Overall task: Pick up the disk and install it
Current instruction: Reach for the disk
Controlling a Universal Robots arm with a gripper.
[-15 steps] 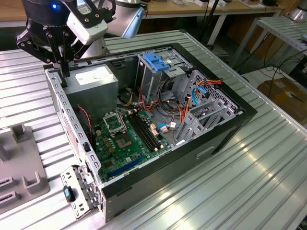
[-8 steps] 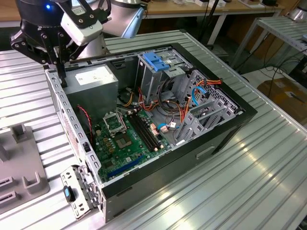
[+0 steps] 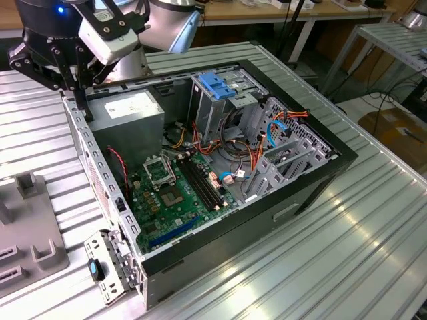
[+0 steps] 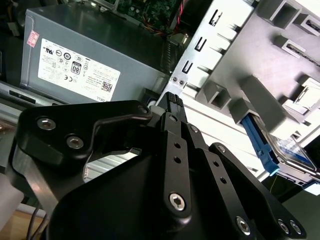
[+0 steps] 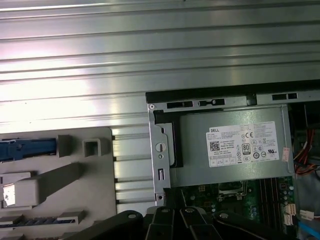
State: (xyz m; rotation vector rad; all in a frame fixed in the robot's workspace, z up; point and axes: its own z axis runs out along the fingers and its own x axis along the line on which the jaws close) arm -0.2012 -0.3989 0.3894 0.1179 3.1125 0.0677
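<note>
Hovering claw, pressed together, over case wall beside power supply; disk in grey fixture.

Robotics lab or workshop, that's plain at a glance: a silver-and-grey jointed robot arm hangs over a ribbed aluminium desk. On that desk a black desktop computer case lies on its side, panel off, with its green motherboard and grey metal power supply box bared. Beside it sits a grey moulded fixture block full of slots, and in the second wrist view a flat silver-grey metal disk in a bright blue plastic carrier rests at it. Behind, wooden-topped workbenches on white legs, black cables dangling, a brown cardboard box on the floor
</note>
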